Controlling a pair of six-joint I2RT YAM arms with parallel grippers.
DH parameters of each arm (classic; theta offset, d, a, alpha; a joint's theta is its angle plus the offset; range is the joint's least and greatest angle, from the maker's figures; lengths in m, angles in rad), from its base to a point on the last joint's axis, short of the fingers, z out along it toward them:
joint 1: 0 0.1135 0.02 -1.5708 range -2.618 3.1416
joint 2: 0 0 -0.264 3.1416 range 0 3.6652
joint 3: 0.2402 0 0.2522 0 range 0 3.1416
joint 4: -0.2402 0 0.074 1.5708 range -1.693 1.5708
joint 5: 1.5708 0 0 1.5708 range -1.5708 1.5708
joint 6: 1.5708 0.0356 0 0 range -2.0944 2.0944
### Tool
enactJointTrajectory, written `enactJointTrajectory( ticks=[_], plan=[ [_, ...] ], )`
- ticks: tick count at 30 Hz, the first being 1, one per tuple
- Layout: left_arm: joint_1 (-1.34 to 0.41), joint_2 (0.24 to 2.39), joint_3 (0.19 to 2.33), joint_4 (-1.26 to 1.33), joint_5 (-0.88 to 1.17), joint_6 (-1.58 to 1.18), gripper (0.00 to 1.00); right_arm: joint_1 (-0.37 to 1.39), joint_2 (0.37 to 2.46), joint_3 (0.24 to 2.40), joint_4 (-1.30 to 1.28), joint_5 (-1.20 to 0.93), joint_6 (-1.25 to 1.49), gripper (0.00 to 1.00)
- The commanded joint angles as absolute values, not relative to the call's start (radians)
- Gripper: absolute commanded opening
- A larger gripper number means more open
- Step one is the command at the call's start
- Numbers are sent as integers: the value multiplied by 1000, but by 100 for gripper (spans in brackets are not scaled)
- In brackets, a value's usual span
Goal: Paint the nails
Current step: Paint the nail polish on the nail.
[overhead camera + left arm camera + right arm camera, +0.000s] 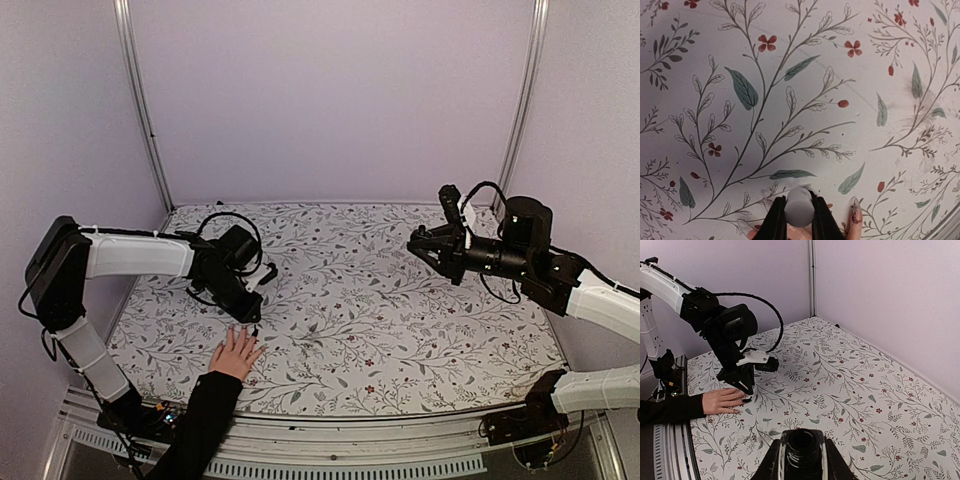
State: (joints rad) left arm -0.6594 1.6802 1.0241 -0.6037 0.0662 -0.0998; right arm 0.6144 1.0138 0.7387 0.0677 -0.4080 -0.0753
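A light-skinned hand [236, 352] with a black sleeve lies flat near the front left of the table, fingers spread. My left gripper [250, 315] is shut on a white brush cap [800, 206] and holds it right over the fingertips. In the left wrist view one finger [855, 222] shows to the right of the jaws, its nail [855, 207] smeared with dark polish; the brush tip is hidden under the cap. My right gripper [418, 245] hangs above the table's right side, shut on an open dark bottle [801, 452]. The right wrist view shows the hand [722, 401] under the left gripper [745, 390].
The floral tablecloth [400, 330] covers the table. Purple walls with metal corner posts [145, 110] close the back and sides. The sleeved arm [195, 425] crosses the front edge beside the left arm's base.
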Motion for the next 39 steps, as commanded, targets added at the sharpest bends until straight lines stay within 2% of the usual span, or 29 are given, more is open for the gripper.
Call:
enactJointTrajectory(
  ticks=[1,19,39],
  plan=[
    [-643,1686,1060,-595,61,-85,0,611,1000,730,86,-394,-74,0],
    [-649,1607,1040,-649,93,-101,0,611,994,732,87,-409,-73,0],
    [-670,1646,1036,-654,102,-99,0,611,1000,730,87,-407,-72,0]
  ],
)
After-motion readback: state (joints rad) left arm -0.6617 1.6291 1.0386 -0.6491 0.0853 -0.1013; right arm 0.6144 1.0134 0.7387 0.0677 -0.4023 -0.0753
